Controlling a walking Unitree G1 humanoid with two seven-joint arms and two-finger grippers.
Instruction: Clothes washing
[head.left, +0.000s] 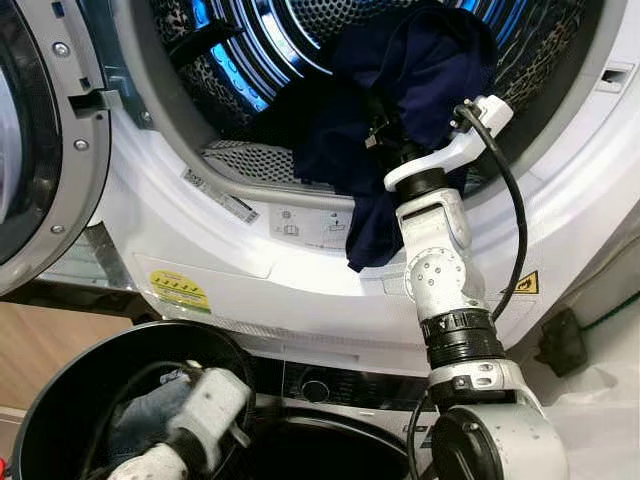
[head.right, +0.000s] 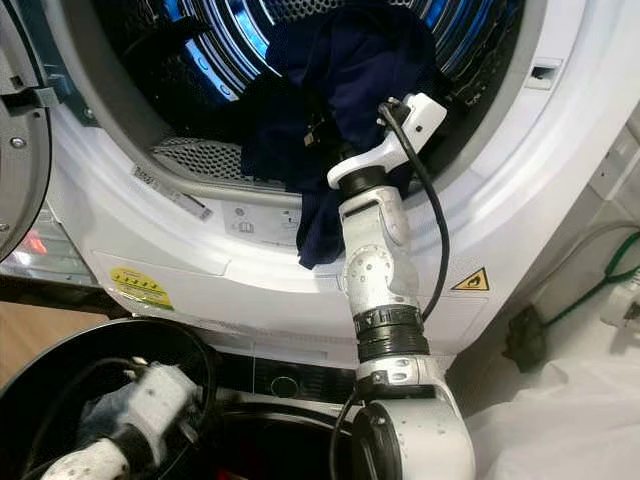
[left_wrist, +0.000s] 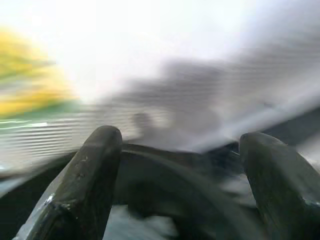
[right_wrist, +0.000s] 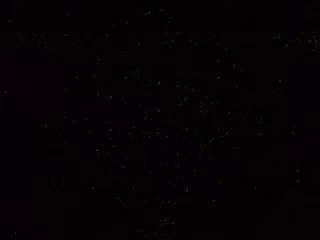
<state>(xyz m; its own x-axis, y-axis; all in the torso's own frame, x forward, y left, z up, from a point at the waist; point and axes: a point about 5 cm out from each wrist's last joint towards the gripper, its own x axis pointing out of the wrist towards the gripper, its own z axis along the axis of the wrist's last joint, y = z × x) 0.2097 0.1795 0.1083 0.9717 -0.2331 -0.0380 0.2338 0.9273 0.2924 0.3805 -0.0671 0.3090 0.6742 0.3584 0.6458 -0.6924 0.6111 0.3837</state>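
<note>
- Step in hand, as judged: loading; dark navy cloth garment lying half inside the perforated steel drum of the white front-loading washing machine, one tail draped out over the grey door seal and down the white front panel.
- Right gripper buried in the garment folds at the drum mouth; finger state cannot be told; silver right arm reaching up from below.
- Left gripper spread wide and holding nothing; positioned low over the round black plastic laundry basket, with pale cloth inside.
- Next move, as judged: push deeper into the drum, carrying the hanging tail clear of the seal; risk of cloth trapped at the open round door.
- Head views: full layout of machine, garment and basket; left wrist view: blurred, black fingers apart before a yellow label; right wrist view: dark, nothing to be made out.
</note>
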